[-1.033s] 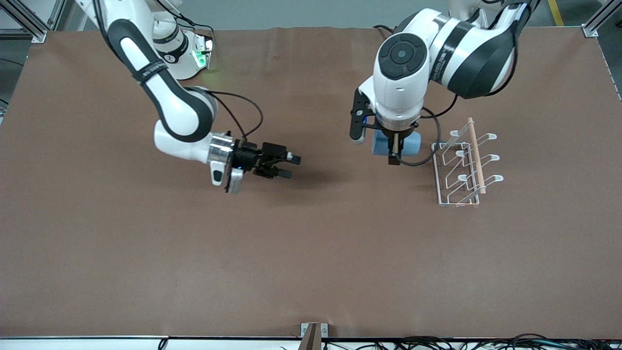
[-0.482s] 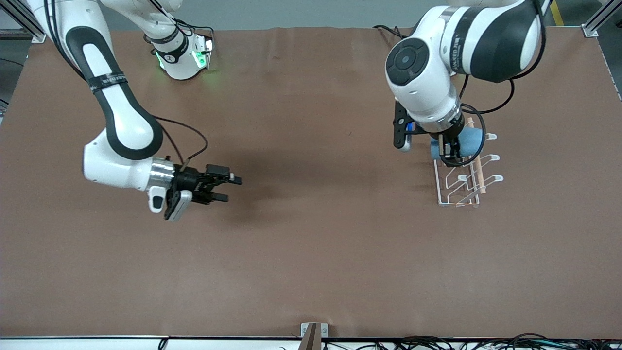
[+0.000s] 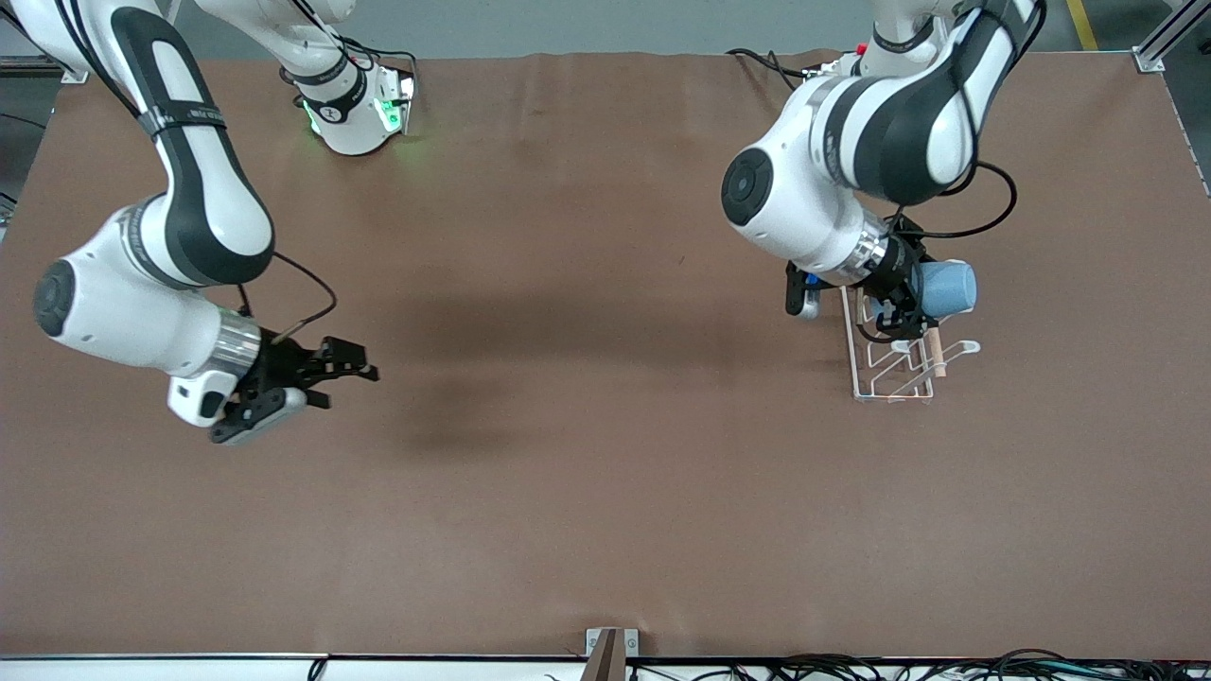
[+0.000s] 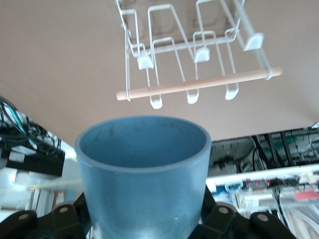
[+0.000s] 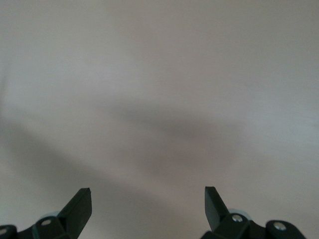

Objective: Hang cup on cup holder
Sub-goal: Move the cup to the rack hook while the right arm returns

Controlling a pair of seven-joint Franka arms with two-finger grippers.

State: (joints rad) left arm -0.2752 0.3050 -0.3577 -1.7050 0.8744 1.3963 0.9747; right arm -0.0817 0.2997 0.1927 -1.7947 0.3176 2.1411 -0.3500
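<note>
My left gripper (image 3: 910,295) is shut on the light blue cup (image 3: 947,288) and holds it on its side over the white wire cup holder (image 3: 897,364), its closed bottom turned away from the arm. In the left wrist view the cup (image 4: 144,174) fills the lower middle and the cup holder (image 4: 197,50) with its wooden rod (image 4: 199,84) lies past its rim. My right gripper (image 3: 352,376) is open and empty above the table toward the right arm's end; its fingertips (image 5: 82,204) show over bare table.
The brown table (image 3: 587,426) spreads wide between the two arms. A small bracket (image 3: 611,645) sits at the table edge nearest the front camera. Cables (image 3: 851,667) lie along that edge.
My left gripper carried the cup over the cup holder and turned it so its closed bottom points outward. My right arm drew back toward its own end of the table.
</note>
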